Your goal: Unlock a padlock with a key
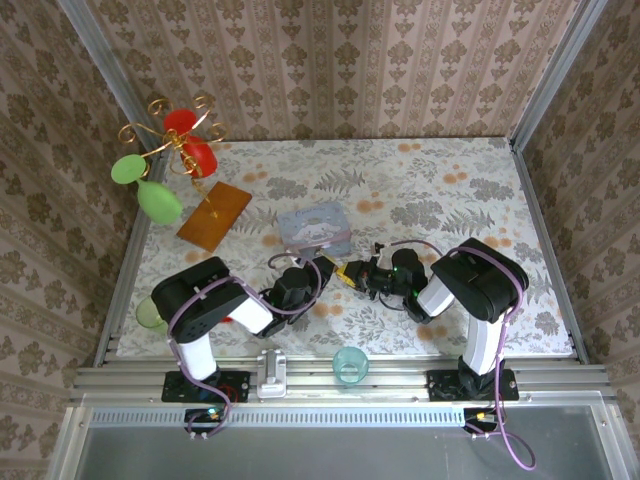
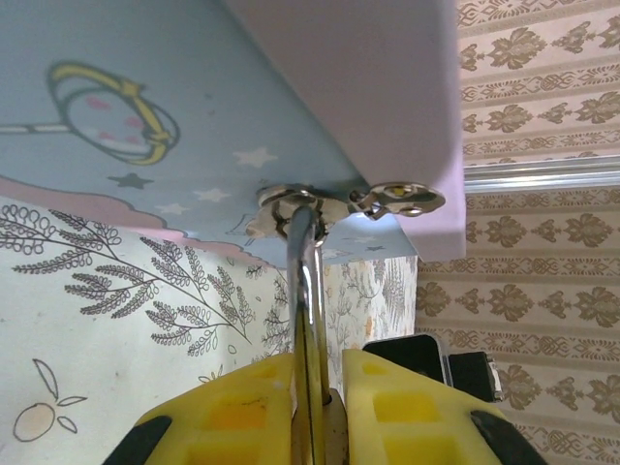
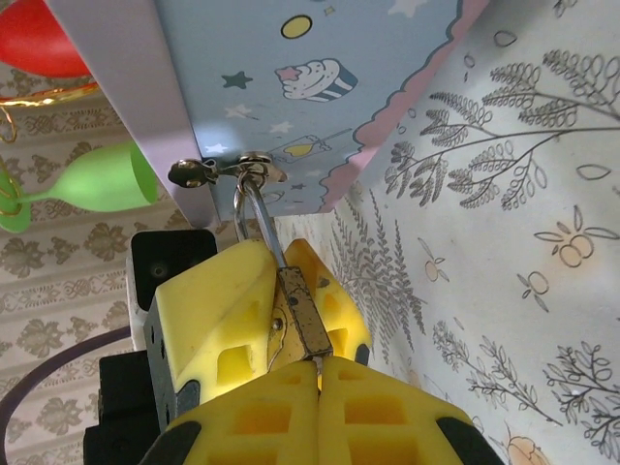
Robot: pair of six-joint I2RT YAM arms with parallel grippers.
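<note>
Two grippers meet at the tin's hasp. Our left gripper clamps the padlock, which hangs there by its shackle. Our right gripper is closed just beneath, presumably on the key. Twisting off-axis could make the key slip or drag the tin.

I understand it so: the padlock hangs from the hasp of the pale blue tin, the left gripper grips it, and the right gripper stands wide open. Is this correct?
Not fully: the right gripper is shut, fingers pressed together, as the right wrist view shows. The rest stands: the padlock hangs from the hasp of the pale blue tin, and the left gripper grips it.
</note>
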